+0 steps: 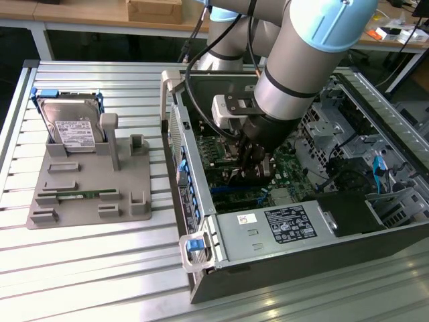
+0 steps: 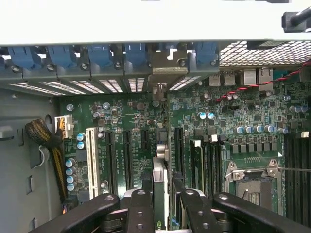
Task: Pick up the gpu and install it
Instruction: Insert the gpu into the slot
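Note:
In the wrist view the gpu (image 2: 160,167) stands on edge between my gripper's (image 2: 161,196) black fingers (image 2: 140,206), which are shut on it. The card runs away from the fingers to its silver-beige bracket (image 2: 167,65), which sits at the case's rear slot openings among the blue latches (image 2: 99,53). It lies over the green motherboard (image 2: 243,111), in line with the black expansion slots (image 2: 127,158); I cannot tell whether it is seated. In the exterior view my gripper (image 1: 251,164) reaches down into the open computer case (image 1: 268,228).
A grey holder tray (image 1: 87,188) lies on the slatted table at the exterior view's left, with a silver hard drive (image 1: 70,127) and a green memory stick (image 1: 80,194). Inside the case are a white slot (image 2: 90,155), a cable bundle (image 2: 46,138) and the processor socket (image 2: 252,177).

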Tool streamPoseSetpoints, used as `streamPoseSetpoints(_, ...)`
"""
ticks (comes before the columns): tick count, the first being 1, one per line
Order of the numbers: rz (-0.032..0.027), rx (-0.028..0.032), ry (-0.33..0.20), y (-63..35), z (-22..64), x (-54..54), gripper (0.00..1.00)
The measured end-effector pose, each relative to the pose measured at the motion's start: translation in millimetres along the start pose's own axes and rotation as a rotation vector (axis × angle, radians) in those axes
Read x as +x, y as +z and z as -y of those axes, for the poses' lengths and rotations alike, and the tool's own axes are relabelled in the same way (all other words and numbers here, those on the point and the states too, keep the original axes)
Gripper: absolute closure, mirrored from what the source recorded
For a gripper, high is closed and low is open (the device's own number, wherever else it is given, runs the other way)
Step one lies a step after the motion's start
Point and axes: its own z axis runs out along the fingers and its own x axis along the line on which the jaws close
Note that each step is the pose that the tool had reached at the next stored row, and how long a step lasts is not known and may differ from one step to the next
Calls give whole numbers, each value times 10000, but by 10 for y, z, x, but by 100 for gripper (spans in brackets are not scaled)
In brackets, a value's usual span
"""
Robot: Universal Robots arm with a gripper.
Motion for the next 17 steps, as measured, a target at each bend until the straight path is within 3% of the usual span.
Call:
streamPoseSetpoints(10, -3, -3, 13, 31, 9, -48, 73)
streamPoseSetpoints(17, 9, 10, 193, 53, -38, -50, 73)
